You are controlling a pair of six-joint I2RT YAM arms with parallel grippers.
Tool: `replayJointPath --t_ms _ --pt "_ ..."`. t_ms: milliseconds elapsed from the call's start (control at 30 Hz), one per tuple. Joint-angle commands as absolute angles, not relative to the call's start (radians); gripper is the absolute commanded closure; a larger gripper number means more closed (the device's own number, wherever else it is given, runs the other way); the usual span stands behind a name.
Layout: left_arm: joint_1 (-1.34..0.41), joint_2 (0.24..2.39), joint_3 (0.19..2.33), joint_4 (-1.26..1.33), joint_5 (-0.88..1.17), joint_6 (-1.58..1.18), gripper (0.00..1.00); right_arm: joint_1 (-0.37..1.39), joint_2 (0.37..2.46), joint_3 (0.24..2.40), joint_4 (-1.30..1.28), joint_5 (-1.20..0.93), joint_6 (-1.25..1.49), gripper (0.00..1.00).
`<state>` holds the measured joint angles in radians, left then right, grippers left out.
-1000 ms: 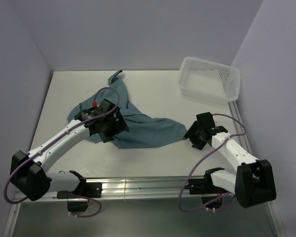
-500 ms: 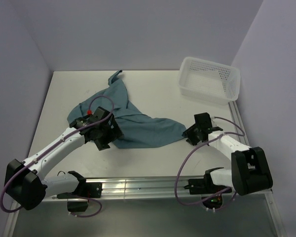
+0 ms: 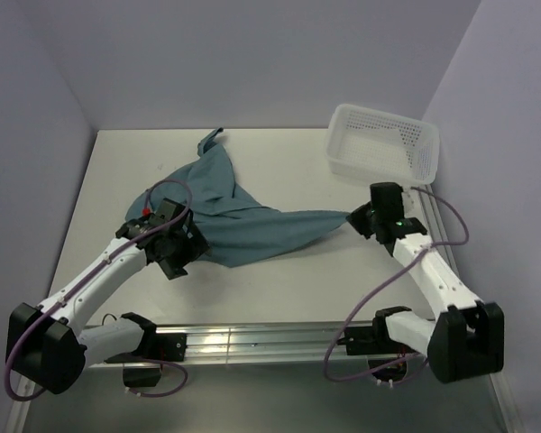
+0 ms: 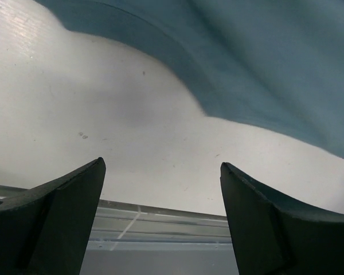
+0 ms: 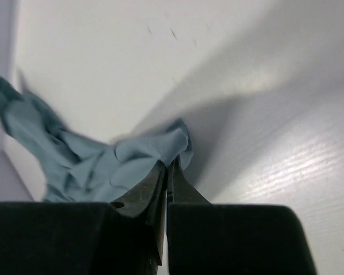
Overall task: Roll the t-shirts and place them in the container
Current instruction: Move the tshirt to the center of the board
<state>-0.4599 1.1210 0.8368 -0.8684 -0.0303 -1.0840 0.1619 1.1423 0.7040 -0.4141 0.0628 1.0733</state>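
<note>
- the t-shirt (image 3: pixel 243 212) is plain dusty teal-blue cloth, thin and soft, with no print showing. it lies crumpled and unrolled on the white bench (image 3: pixel 288 280), left of the middle.
- its outline is uneven. a narrow tip points toward the far edge of the bench, a wide creased body sits in the middle, and one corner is drawn out into a long point toward the right.
- the right gripper (image 3: pixel 355 219) is closed on that drawn-out corner. in the right wrist view its two fingers meet, with a bunched fold of the cloth pinched at their tips.
- the left gripper (image 3: pixel 174 253) stands wide open at the near-left edge of the shirt and holds nothing. in the left wrist view there is only bare bench between its fingers, and the shirt's curved edge lies just beyond them.
- in the top view the left arm's wrist covers part of the shirt's near-left side, so the cloth under it cannot be made out.
- a white mesh basket (image 3: pixel 379 171) sits at the far right corner of the bench, just beyond the right gripper and apart from the shirt.
- a metal rail (image 3: pixel 252 338) runs along the near edge of the bench, between the two arm bases.
</note>
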Motion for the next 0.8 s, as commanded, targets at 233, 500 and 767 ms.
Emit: replayJointPath --t_ms 233,500,767 --pt "-0.538 1.176 0.866 -0.794 -0.044 -1.081 0.20 -0.026 0.974 0.732 -0.529 0.005 0.905 1.00" --pt "-0.770 1.195 1.095 -0.747 -0.120 -0.948 0.14 0.314 0.931 0.819 -0.563 -0.027 0.980 1.00" --pt "-0.773 1.224 1.022 -0.710 -0.038 -1.095 0.10 0.791 0.936 0.907 -0.399 -0.086 0.864 1.00"
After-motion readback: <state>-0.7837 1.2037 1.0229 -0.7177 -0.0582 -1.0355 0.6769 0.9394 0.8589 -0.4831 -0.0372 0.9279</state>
